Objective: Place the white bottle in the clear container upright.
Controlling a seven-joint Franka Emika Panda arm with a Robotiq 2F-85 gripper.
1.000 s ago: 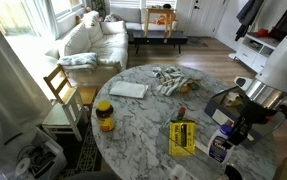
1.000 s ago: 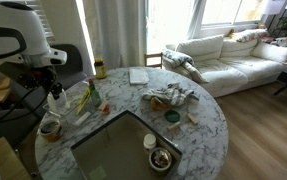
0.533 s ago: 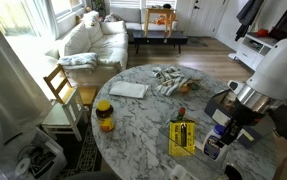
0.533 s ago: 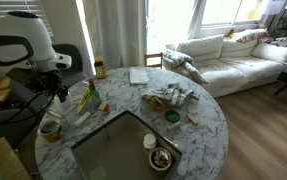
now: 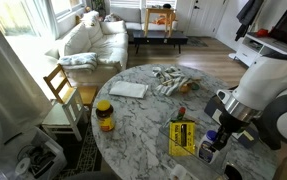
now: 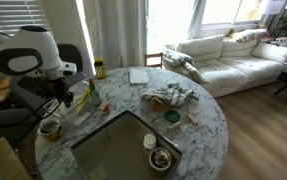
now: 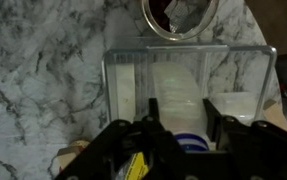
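White bottle (image 7: 175, 95) hung cap-up between the fingers (image 7: 223, 135), which were closed on it just below its deep blue cap. Its body pointed straight down into the clear container (image 7: 128, 75). In the wrist view the bottle sat inside the container's outline, about midway between the side walls, but whether its base had reached the floor could not be told. A round open jar (image 7: 175, 15) stood just beyond the container's far wall on the marble table (image 7: 43, 60).

The step in hand looked like the final lowering into the container. The next move probably called for a straight descent with the bottle kept vertical and clear of the walls. The fingers should part only once the base was seated, then lift straight up so the bottle was not tipped.

Compared with a second before, the arm (image 5: 248, 95) had swung in and dropped toward the container in both exterior views. The wrist sat lower over the container, with the bottle carried along.
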